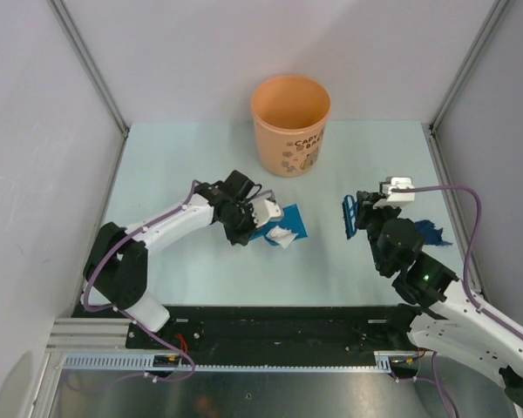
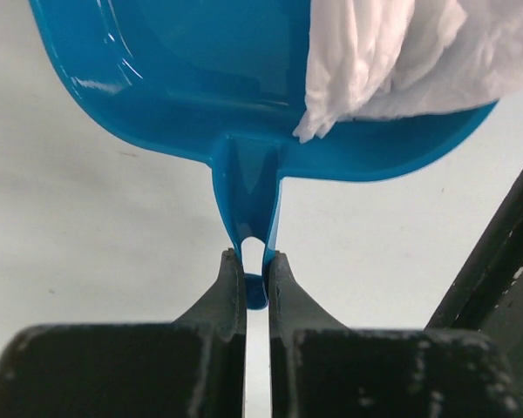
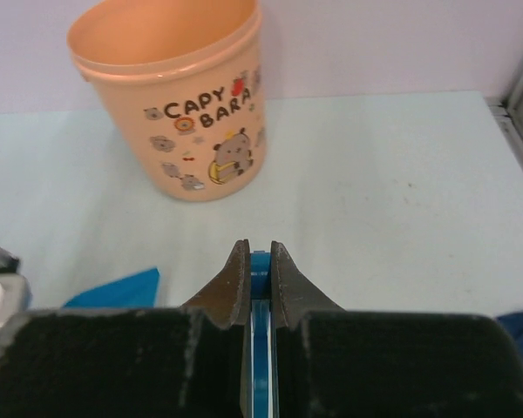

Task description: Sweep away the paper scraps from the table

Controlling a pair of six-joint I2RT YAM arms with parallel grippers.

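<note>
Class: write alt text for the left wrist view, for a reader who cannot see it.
The left gripper holds the blue dustpan by its handle. Crumpled white paper lies in the pan at upper right, with the pale table beneath.

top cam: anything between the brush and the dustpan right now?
Nothing. In the top view only bare table separates the brush from the dustpan, which carries a white paper scrap.
</note>
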